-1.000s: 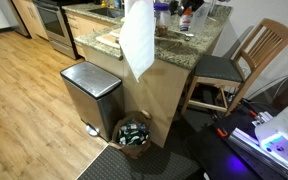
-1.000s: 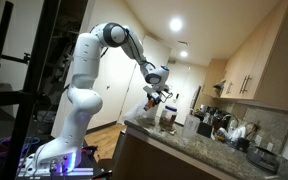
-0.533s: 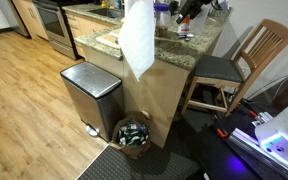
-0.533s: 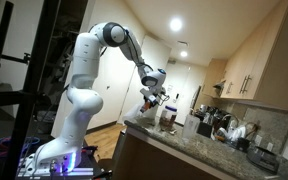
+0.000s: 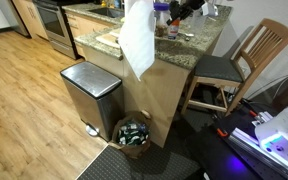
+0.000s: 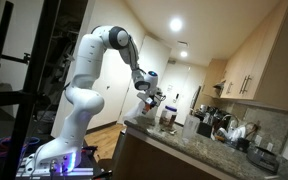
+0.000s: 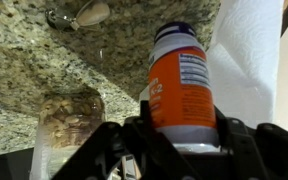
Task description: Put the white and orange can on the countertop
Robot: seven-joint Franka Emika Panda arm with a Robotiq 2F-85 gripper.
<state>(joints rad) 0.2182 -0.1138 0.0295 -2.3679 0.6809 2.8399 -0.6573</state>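
In the wrist view my gripper (image 7: 179,140) is shut on the white and orange can (image 7: 181,85), gripping its lower part on both sides. The can hangs above the speckled granite countertop (image 7: 44,50) and is clear of it. In both exterior views the gripper (image 5: 178,9) (image 6: 148,92) is over the countertop (image 5: 176,42) (image 6: 189,146), near its end. The can is small but visible in those views.
A clear jar with brownish contents (image 7: 66,120) stands next to the can, and a white paper towel (image 7: 249,60) (image 5: 136,40) is close on the other side. Bottles and cups crowd the counter (image 6: 219,125). A steel bin (image 5: 89,92), a paper bag (image 5: 134,132) and a wooden chair (image 5: 246,58) stand below.
The arm has moved the gripper and the can a little down and across the counter, toward the paper towel. The can stays gripped.
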